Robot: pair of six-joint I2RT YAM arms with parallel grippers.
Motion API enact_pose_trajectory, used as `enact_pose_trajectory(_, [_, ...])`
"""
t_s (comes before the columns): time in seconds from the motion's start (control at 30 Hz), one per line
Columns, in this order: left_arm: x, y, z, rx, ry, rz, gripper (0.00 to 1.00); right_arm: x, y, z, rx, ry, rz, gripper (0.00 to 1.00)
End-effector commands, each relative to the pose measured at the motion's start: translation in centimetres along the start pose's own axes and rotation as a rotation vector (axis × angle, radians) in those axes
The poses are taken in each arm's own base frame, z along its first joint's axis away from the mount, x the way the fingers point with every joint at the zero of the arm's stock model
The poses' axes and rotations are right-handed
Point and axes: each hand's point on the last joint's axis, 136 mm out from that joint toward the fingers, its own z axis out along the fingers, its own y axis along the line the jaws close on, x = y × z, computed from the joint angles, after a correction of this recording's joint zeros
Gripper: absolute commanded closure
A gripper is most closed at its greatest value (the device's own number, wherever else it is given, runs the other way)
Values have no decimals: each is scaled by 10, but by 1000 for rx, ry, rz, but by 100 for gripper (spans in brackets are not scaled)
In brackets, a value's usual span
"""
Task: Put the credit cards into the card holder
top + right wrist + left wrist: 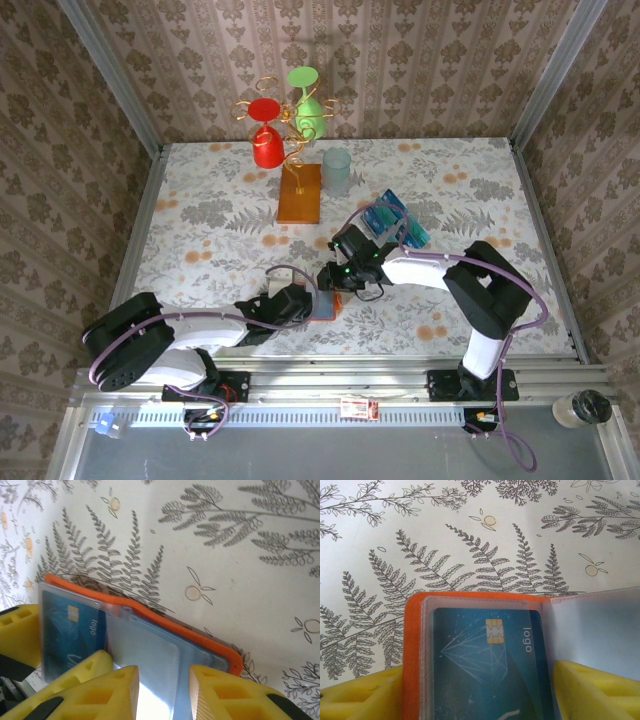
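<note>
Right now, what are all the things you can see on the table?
card holder: 1, orange, lying open near the front middle of the table
credit card: 1, blue, inside the holder's clear pocket
loose credit cards: fanned pile, count unclear, blue and teal, right of centre
wire stand: 1, gold with an orange-brown base, far middle
red cup: 1, red, hanging on the stand
green cup: 1, green, hanging on the stand
tumbler: 1, pale, beside the stand's base
table: 1, floral cloth
left tool: 1, yellow fingers apart, at the holder
right tool: 1, yellow fingers apart, at a clear sleeve
</note>
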Motion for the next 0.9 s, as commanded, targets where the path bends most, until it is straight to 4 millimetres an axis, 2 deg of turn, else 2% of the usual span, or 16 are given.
enact_pose_trajectory(0.0, [18,3,3,8,61,9,29,-1,-3,-2,2,-16,18,68])
enact_pose_trajectory(0.27, [17,2,3,12,57,6,29,-1,5,4,-39,7,14,68])
enact_pose_trajectory(0.57, [13,-1,2,20,46,4,28,-4,27,-1,-132,21,-5,68])
enact_pose_trajectory(0.73, [0,-3,-7,30,13,-5,19,-4,35,-6,-166,16,9,67])
enact_pose_trajectory(0.87, [-20,5,-26,24,-54,-34,5,-2,43,-12,-179,11,8,56])
